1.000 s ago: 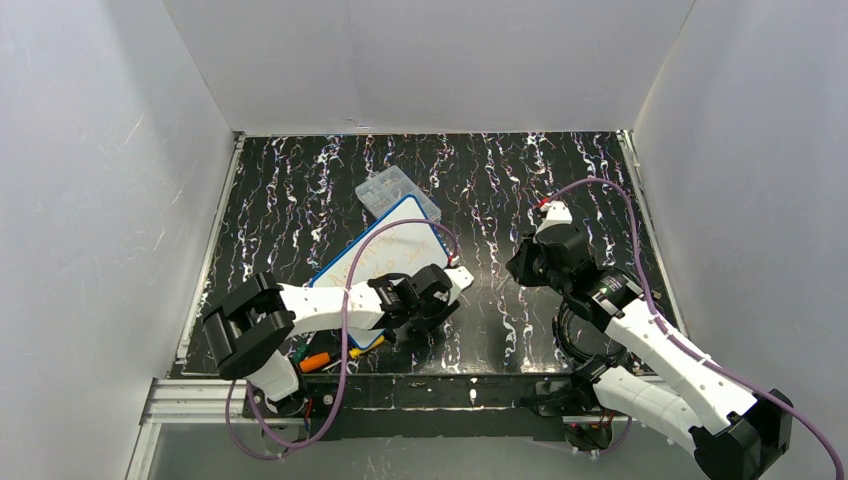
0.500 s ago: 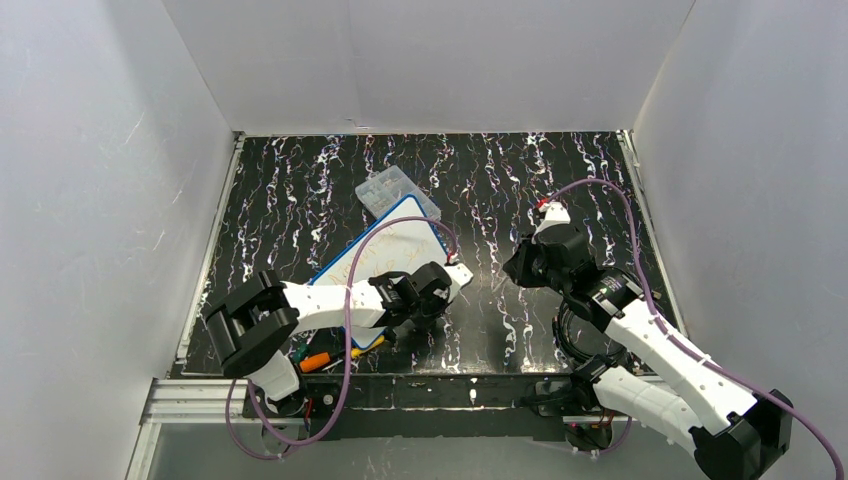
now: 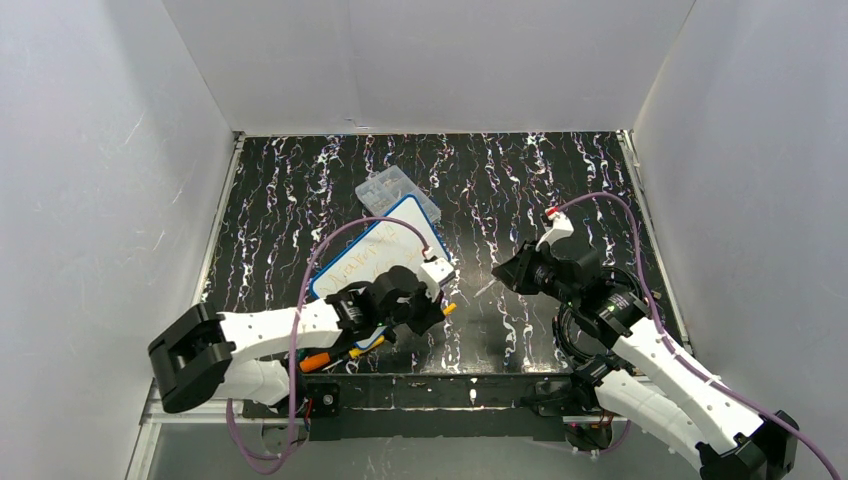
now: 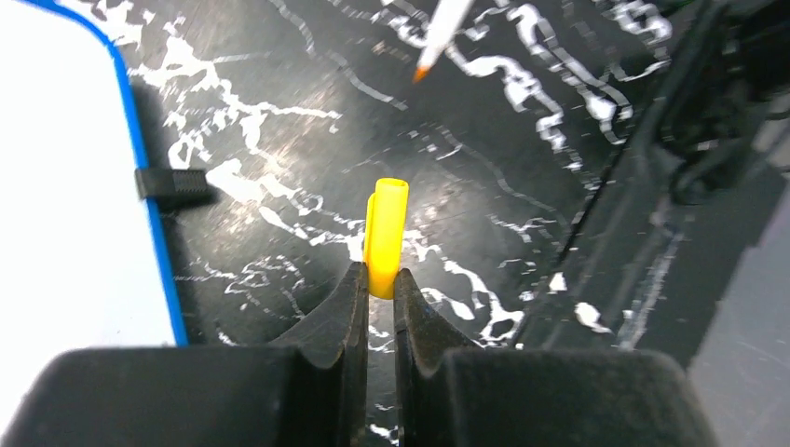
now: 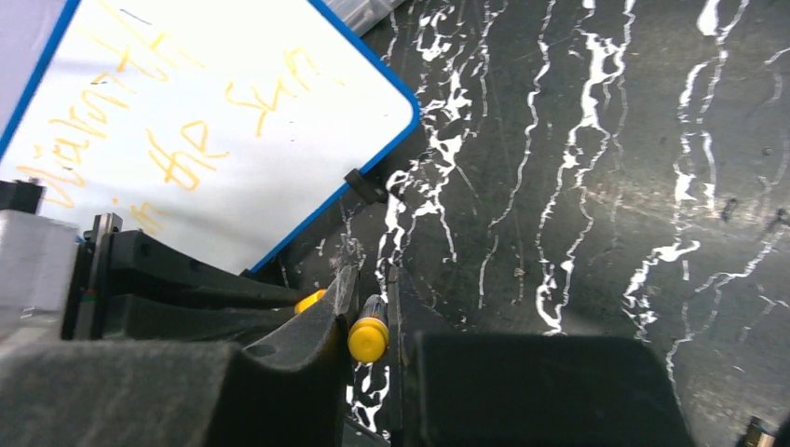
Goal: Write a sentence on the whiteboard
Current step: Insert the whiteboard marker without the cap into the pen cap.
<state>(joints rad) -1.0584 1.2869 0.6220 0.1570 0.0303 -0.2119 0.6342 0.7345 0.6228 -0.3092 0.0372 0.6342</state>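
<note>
Left of centre on table (image 3: 560, 180): whiteboard (image 3: 375, 255), long axis near-left to far-right, sentence (image 5: 168, 140) running along it. Just off near-right edge: left pincer (image 4: 377, 284), clamped on yellow cap (image 4: 385, 233). Farther right, apart: right pincer (image 5: 368, 279), closed on marker (image 5: 369, 337).

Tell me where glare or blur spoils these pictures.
Left wrist: whiteboard blown out, glare on the table behind the yellow cap. Right wrist: sentence sharp, marker end blurred near the lens. Top external: even light, lettering faint.

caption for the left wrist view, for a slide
Left gripper shut on a yellow cap, whiteboard corner at left, an orange marker tip at top.
</note>
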